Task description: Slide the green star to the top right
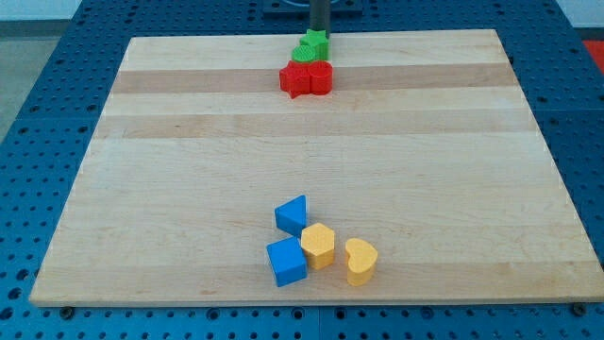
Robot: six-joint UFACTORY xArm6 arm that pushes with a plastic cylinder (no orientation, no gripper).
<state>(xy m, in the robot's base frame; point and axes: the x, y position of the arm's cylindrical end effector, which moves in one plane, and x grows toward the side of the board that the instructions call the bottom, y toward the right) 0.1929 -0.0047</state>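
So the counter [189,189] was a pale wooden board sitting on a blue pegboard [38,113], and the blocks were split into two little bunches.

Up by the top edge, roughly at its middle, sat the green star [312,44]. It was nowhere near the top right corner, so that part of the job wasn't done. Right under it, touching or as good as touching, were two red blocks: a red star [294,78] on the view's left and a red block [320,77] pressed up against it on the right; couldn't really make out that second shape.

My tip [320,31] was at the top edge, right at the green star's upper right side. Looked like contact, but the rod [320,13] came down behind the block, so the very end was hard to see. There's no pincer on this arm at all, just the rod, so nothing to say about apart or together.

Down near the bottom edge, around its middle, was the other bunch: a blue triangle [293,214], a blue cube [286,262] below it, a yellow hexagon [319,246] tucked against both, and a yellow heart [360,261] just to its right. That group was well apart from the green star.
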